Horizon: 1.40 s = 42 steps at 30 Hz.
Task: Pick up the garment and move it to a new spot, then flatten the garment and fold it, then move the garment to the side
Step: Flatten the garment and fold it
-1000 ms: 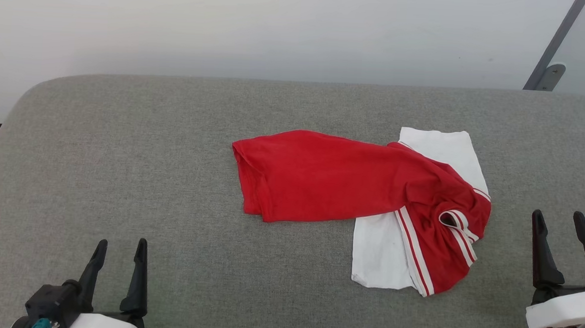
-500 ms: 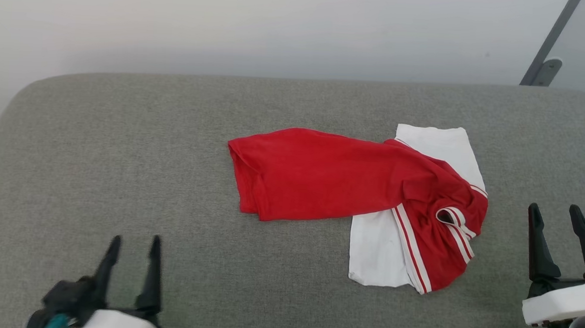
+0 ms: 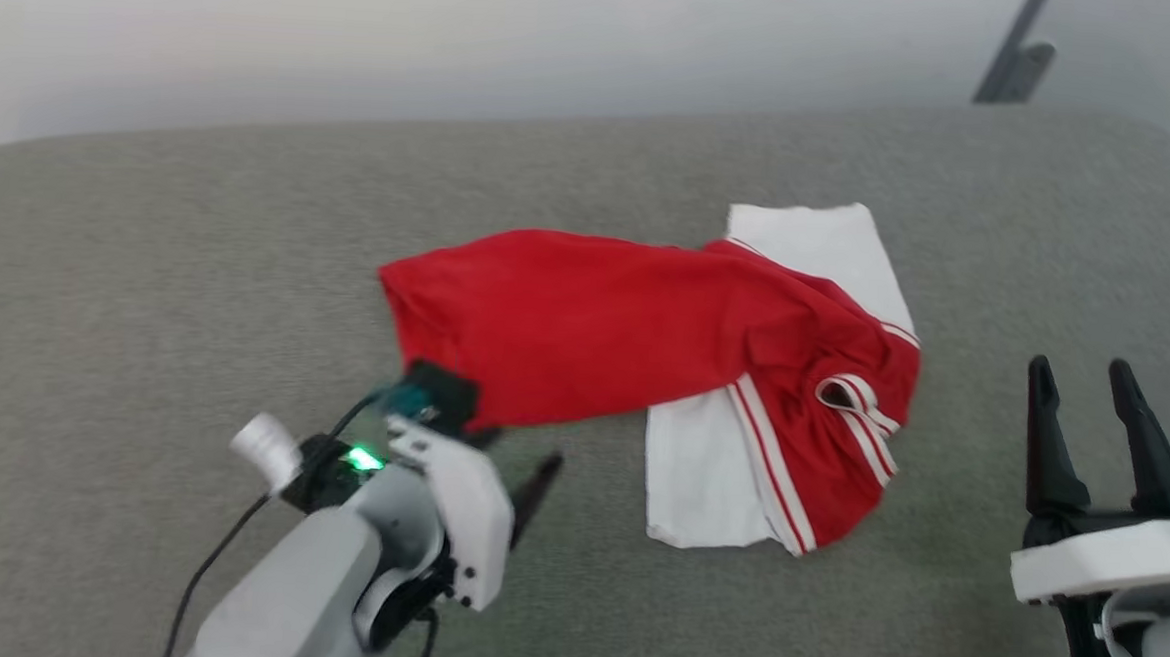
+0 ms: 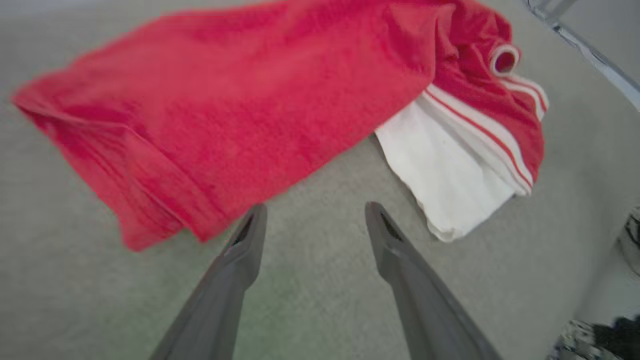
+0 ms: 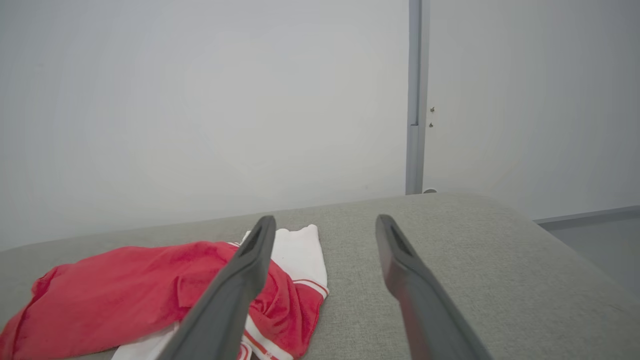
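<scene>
The grey fabric-covered desk [image 3: 147, 276] is carrying the garment [image 3: 585, 329], which is lying near the middle, a little toward the robot's right. It is sprawling in a loose heap, red body bunched over a white panel and striped trim curling at the right end. It is neither flat nor folded, so by the look of it the task is only beginning: the lift to a new spot, the flattening, the folding and the move aside are all waiting to be done. The left claw [image 4: 315, 209] is reaching low over the desk toward the garment's near red edge. Its fingers are standing well apart and holding nothing, and one fingertip is sitting just beside the hem; whether it is touching the cloth cannot be told. The right claw [image 3: 1081, 370] is hanging off to the right, apart from the garment, fingers spread wide and gripping nothing.
</scene>
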### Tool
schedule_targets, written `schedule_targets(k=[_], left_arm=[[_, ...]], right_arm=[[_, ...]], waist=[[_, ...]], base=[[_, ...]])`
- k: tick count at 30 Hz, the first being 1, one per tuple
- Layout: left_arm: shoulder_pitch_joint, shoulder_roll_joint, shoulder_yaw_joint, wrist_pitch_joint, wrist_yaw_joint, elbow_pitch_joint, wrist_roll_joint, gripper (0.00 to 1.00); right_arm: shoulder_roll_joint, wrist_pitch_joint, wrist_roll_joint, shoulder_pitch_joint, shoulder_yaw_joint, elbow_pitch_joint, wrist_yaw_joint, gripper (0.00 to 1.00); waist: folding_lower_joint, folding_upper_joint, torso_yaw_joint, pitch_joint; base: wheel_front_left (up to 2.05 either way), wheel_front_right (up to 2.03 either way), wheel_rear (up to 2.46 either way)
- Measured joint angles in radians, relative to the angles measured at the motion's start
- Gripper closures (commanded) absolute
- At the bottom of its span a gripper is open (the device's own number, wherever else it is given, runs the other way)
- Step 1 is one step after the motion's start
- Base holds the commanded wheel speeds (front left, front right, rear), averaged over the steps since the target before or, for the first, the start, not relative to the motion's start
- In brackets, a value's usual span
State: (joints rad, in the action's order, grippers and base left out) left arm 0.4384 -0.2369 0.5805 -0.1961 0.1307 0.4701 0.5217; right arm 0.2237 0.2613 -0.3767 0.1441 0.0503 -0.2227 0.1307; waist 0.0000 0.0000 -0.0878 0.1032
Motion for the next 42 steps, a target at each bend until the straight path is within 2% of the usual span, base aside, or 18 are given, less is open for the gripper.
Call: schedule_targets(k=[2, 5, 9, 13, 17, 21, 22, 24, 25, 30, 33, 42], left_arm=[[0.048, -0.007, 0.063, -0.16, 0.0, 0.011, 0.105, 0.0], [0.117, -0.008, 0.095, -0.325, 0.0, 0.0, 0.243, 0.0], [0.174, -0.014, 0.114, -0.447, 0.0, 0.021, 0.31, 0.0], [0.213, -0.003, 0.116, -0.518, -0.017, 0.096, 0.334, 0.0], [0.24, 0.025, 0.086, -0.562, -0.019, 0.143, 0.399, 0.0], [0.266, 0.037, 0.099, -0.592, -0.011, 0.159, 0.412, 0.0], [0.271, 0.038, 0.1, -0.592, -0.007, 0.164, 0.412, 0.04], [0.278, 0.04, 0.1, -0.589, -0.007, 0.177, 0.416, 0.65], [0.282, 0.041, 0.097, -0.585, -0.006, 0.187, 0.422, 1.0], [0.29, 0.034, 0.093, -0.568, -0.001, 0.212, 0.44, 1.0], [0.282, 0.002, 0.093, -0.566, 0.003, 0.197, 0.456, 1.0], [0.206, -0.251, 0.014, -0.599, -0.001, 0.094, 0.512, 1.0]], right_arm=[[-0.009, 0.0, 0.0, 0.011, 0.0, 0.0, 0.0, 0.0], [-0.027, 0.0, 0.0, 0.018, 0.001, -0.002, 0.0, 0.0], [-0.047, 0.0, -0.001, 0.031, 0.0, -0.003, 0.0, 0.0], [-0.064, 0.0, -0.004, 0.048, -0.006, -0.005, 0.0, 0.0], [-0.072, 0.0, -0.01, 0.069, -0.003, -0.004, 0.0, 0.0], [-0.077, 0.0, -0.012, 0.073, 0.013, -0.003, 0.0, 0.0], [-0.08, 0.0, -0.012, 0.074, 0.013, -0.003, 0.0, 0.0], [-0.086, 0.0, -0.012, 0.076, 0.014, -0.004, 0.0, 0.0], [-0.088, 0.0, -0.012, 0.079, 0.013, -0.004, 0.0, 0.0], [-0.09, 0.0, -0.011, 0.083, 0.017, -0.003, 0.0, 0.0], [-0.084, 0.0, -0.011, 0.076, 0.022, -0.003, 0.0, 0.0], [-0.072, 0.0, -0.004, 0.069, 0.017, 0.001, 0.0, 0.0]], waist=[[0.0, 0.0, -0.021, 0.012], [0.0, 0.0, -0.056, 0.034], [0.0, 0.0, -0.104, 0.067], [0.0, 0.0, -0.154, 0.103], [0.0, 0.0, -0.2, 0.138], [0.0, 0.0, -0.229, 0.172], [0.0, 0.0, -0.234, 0.178], [0.0, 0.0, -0.239, 0.188], [0.0, 0.0, -0.239, 0.191], [0.0, 0.0001, -0.214, 0.187], [0.0001, 0.0, -0.185, 0.179], [0.0, 0.0, -0.085, 0.141]], base=[[0.0, 0.0, 0.0], [0.0, 0.0, 0.0], [0.0, 0.0, 0.0], [0.0, 0.0, 0.0], [0.0, 0.0, 0.0], [0.0, 0.0, 0.0], [0.0, 0.0, 0.0], [0.0, 0.0, 0.0], [0.0, 0.0, 0.0], [0.0, 0.0, 0.0], [0.0, 0.0, 0.0], [0.0, 0.0, 0.0]])
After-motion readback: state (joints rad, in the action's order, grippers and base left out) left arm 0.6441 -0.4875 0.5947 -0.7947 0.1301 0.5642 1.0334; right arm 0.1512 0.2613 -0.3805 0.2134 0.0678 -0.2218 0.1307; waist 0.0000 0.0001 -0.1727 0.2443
